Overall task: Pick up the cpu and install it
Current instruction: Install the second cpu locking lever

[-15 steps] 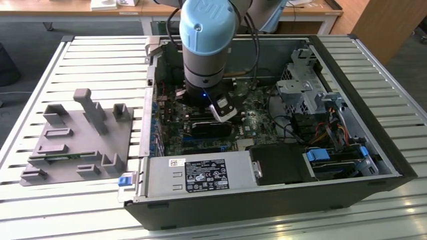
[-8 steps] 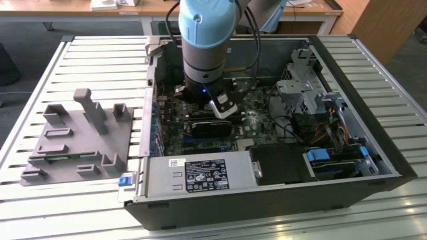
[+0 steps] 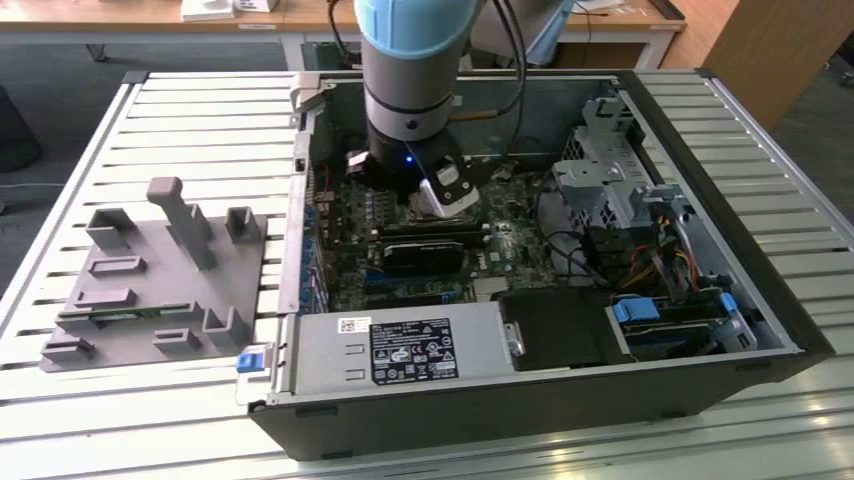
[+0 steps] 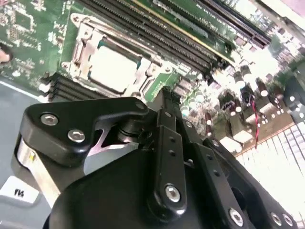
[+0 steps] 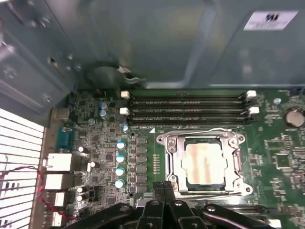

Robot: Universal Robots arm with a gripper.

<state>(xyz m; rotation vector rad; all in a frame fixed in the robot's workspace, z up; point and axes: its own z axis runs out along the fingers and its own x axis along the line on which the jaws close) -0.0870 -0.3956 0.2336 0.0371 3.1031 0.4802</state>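
CPU seated in the socket, arm standing just over it.

The cpu already lies flat inside the metal socket frame on the motherboard, beside the memory slots. The end effector sits close alongside the socket with its fingers together and nothing between them. To my eye, the placing looks done; I can't tell whether the frame is latched down yet.

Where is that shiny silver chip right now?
In both wrist views the cpu sits inside the metal socket frame on the green motherboard, beside the long memory slots.
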